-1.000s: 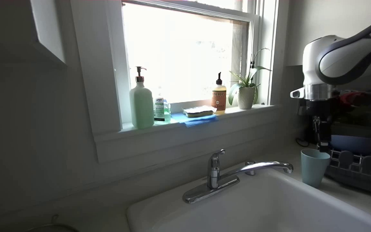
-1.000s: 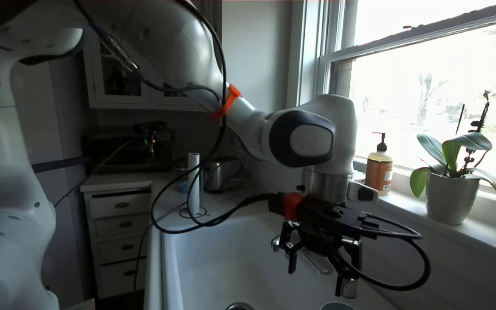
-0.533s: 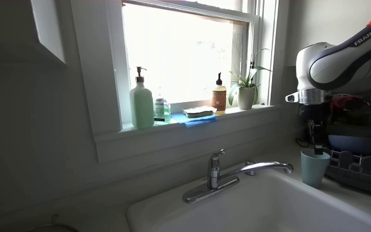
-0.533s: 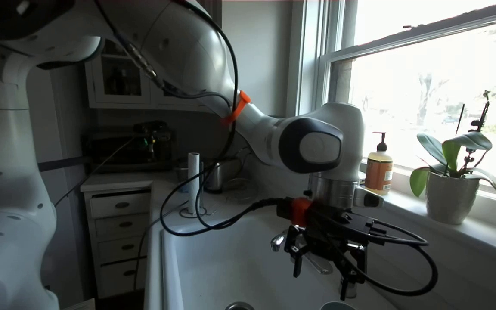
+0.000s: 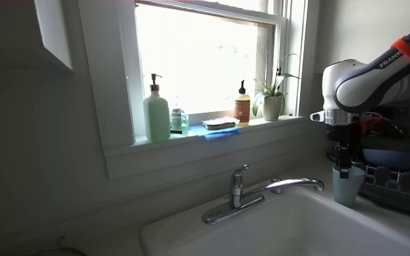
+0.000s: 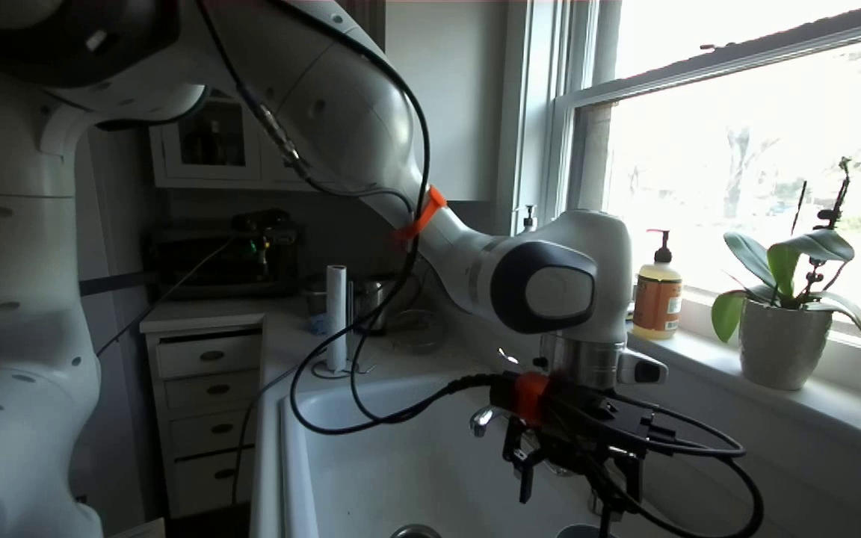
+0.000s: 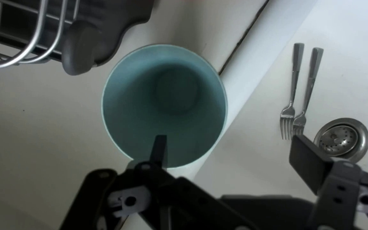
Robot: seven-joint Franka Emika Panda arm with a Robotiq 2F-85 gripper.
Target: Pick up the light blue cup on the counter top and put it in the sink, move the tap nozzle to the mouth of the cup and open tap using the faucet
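Note:
The light blue cup (image 7: 171, 105) stands upright on the counter top (image 7: 59, 118), between the dish rack and the rim of the sink (image 5: 269, 227). Above it my gripper (image 7: 232, 153) is spread wide with nothing between the fingers. One finger overlaps the cup's rim in the wrist view; whether it is inside the mouth or just over it I cannot tell. The opposite finger (image 7: 310, 163) hangs over the sink side. In an exterior view only the edge of the cup (image 6: 576, 531) shows. The tap nozzle (image 5: 294, 182) reaches over the sink, and the faucet (image 5: 240, 170) stands upright on its body.
A dark dish rack (image 7: 81, 48) with metal wires sits close beside the cup. Two forks (image 7: 295, 86) lie in the basin by the drain (image 7: 339, 139). Along the window sill stand a green pump bottle (image 5: 157, 117), a soap bottle (image 5: 241, 106) and a potted plant (image 5: 272, 106).
My gripper has come down towards the cup and shifted slightly left in an exterior view, its fingers still apart. Cup and tap have stayed in place.

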